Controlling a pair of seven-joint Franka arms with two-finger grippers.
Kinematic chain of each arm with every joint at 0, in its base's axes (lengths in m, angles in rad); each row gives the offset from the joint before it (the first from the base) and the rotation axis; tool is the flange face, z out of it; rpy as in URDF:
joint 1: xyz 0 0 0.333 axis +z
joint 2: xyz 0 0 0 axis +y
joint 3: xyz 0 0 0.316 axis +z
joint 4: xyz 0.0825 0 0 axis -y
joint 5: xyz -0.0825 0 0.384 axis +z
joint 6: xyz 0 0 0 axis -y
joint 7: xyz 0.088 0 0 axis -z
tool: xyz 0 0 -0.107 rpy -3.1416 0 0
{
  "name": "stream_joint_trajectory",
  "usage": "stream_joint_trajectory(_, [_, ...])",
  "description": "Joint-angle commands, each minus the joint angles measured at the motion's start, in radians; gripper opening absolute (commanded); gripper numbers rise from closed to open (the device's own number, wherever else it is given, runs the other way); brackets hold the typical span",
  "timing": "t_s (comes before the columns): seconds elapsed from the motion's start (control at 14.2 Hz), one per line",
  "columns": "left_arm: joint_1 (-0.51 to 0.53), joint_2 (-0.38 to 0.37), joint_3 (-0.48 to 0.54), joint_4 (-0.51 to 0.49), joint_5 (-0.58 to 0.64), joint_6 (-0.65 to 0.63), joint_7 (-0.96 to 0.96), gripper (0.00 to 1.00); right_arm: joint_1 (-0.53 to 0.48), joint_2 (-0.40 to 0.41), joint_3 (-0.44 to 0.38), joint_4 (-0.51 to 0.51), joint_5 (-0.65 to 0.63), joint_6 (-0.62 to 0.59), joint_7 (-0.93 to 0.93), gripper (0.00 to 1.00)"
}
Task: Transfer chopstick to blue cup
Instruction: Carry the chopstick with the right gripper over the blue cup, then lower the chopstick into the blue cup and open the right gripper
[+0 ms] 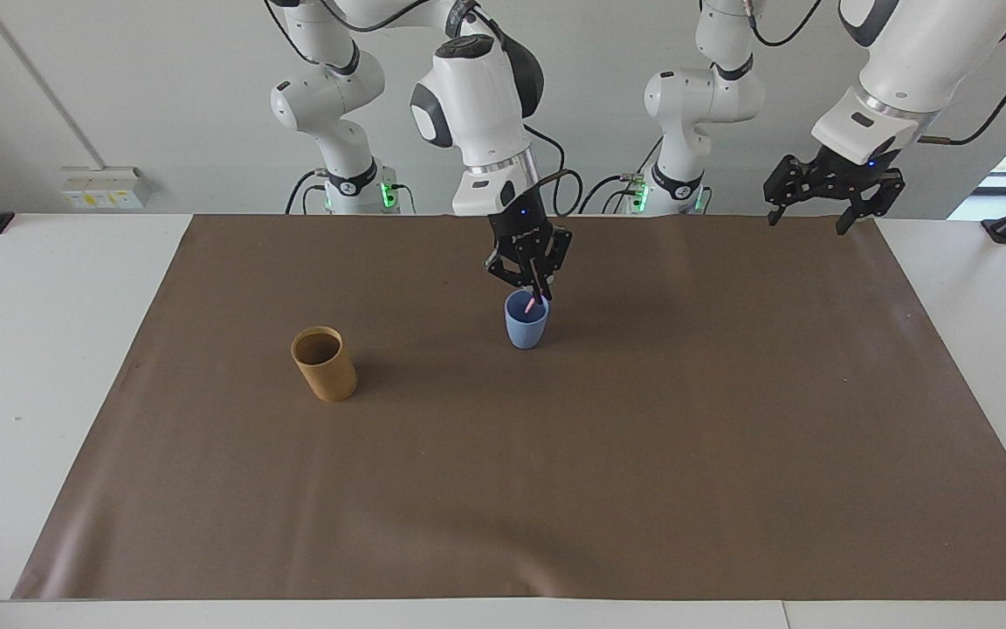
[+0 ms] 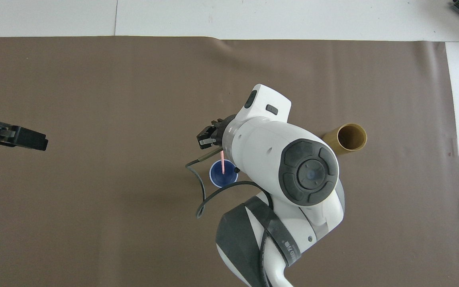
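Note:
The blue cup (image 1: 526,328) stands upright on the brown mat (image 1: 555,489), about midway between the mat's left and right edges. My right gripper (image 1: 537,292) hangs just above its rim, shut on a thin pink chopstick (image 1: 530,306). The stick points down and its lower end is inside the cup. In the overhead view the chopstick (image 2: 223,164) shows over the blue cup's (image 2: 218,178) opening, and the right arm covers part of the cup. My left gripper (image 1: 809,222) waits open and empty in the air over the mat's corner at the left arm's end.
A tan-brown cylindrical cup (image 1: 325,364) stands upright toward the right arm's end, a little farther from the robots than the blue cup. White tabletop (image 1: 49,349) borders the mat. A black cable (image 2: 201,191) loops from the right wrist beside the blue cup.

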Motion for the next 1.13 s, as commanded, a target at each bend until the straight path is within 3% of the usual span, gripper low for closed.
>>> stream_joint_trajectory(0.0, [0.011, -0.022, -0.009, -0.021, 0.019, -0.005, -0.004, 1.00, 0.004, -0.008, -0.001, -0.047, -0.033, 0.031, 0.041, 0.19])
stream_joint_trajectory(0.07, [0.011, -0.022, -0.009, -0.021, 0.019, -0.005, -0.004, 1.00, 0.006, -0.005, -0.001, -0.064, -0.033, 0.052, 0.043, 0.54])
stream_joint_trajectory(0.14, [0.010, -0.022, -0.009, -0.021, 0.019, -0.005, -0.004, 1.00, 0.006, -0.007, -0.001, -0.069, -0.033, 0.057, 0.052, 1.00])
stream_joint_trajectory(0.49, [0.008, -0.022, -0.010, -0.021, 0.019, -0.005, -0.002, 1.00, -0.008, -0.018, -0.007, -0.055, -0.035, 0.034, 0.070, 1.00])
stream_joint_trajectory(1.06, [0.010, -0.022, -0.010, -0.022, 0.012, -0.003, -0.010, 1.00, -0.235, -0.128, -0.016, 0.110, -0.021, -0.358, 0.057, 1.00])
